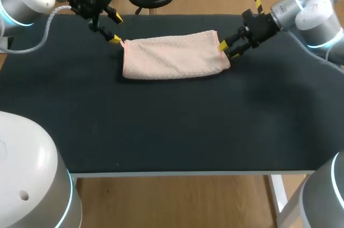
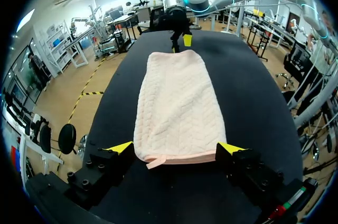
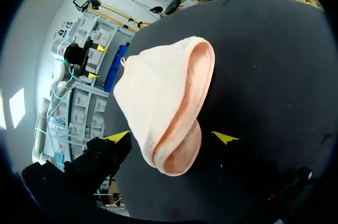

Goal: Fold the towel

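The towel (image 1: 172,56) is pale pink with a woven zigzag texture. It lies folded into a long band on the dark bench (image 1: 172,131). Seen from the head view, it sits toward 12 o'clock from the bench's middle, with its long axis running from 9 to 3 o'clock. The end at 3 o'clock is a rounded, doubled-over fold, and the right wrist view shows the layers bulging there (image 3: 158,92). The end at 9 o'clock is a flat hemmed edge. A small sewn loop (image 2: 153,161) sticks out at one of its corners, and any print on the loop is too small to read.

The left hand (image 1: 116,29) is at the towel's 9 o'clock end with its fingers spread wide apart. In the left wrist view (image 2: 177,148) the hemmed edge (image 2: 177,97) lies between the two yellow tips, each just beside a corner. I cannot tell whether they touch it.

The right hand (image 1: 228,50) is at the 3 o'clock end, also with its fingers apart. In the right wrist view (image 3: 171,138) the rounded fold sits between the tips with a gap on both sides.

Each wrist view shows the other hand at the towel's far end.
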Controlling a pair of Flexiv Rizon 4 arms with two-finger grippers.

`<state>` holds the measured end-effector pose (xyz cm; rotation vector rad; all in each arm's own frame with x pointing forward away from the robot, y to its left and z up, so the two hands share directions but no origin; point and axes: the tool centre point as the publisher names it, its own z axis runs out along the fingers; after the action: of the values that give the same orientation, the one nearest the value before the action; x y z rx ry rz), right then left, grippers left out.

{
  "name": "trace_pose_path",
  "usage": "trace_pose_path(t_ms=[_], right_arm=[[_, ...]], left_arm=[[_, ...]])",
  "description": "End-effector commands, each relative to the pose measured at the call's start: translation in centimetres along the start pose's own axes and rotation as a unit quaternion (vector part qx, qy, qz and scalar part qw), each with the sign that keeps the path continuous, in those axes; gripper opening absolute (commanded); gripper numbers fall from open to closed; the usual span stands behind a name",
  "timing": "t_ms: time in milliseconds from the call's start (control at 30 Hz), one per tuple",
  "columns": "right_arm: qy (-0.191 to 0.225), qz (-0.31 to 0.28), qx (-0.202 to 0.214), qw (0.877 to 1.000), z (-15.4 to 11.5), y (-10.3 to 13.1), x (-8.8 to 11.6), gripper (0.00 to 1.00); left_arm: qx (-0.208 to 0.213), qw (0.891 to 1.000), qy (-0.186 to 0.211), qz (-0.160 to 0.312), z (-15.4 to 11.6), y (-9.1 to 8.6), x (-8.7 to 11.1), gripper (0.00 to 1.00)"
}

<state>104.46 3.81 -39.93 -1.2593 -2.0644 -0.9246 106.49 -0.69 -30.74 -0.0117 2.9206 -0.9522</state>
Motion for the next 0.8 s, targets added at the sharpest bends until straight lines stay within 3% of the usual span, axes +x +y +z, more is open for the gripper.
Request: trace_pose_path(t_ms=[33, 333, 800], right_arm=[[0.001, 0.005, 0.008, 1.000, 0.8, 0.6, -0.4, 1.00], [-0.008, 0.015, 0.023, 1.000, 2.0, 0.8, -0.7, 1.00], [0.004, 0.022, 0.032, 0.999, 5.0, 1.9, 0.9, 1.00]], left_arm=[[0.002, 1.000, -0.001, 0.001, 0.1, 0.1, 0.0, 1.00], [0.002, 1.000, -0.001, 0.001, 0.1, 0.1, 0.0, 1.00], [0.002, 1.000, -0.001, 0.001, 0.1, 0.1, 0.0, 1.00]])
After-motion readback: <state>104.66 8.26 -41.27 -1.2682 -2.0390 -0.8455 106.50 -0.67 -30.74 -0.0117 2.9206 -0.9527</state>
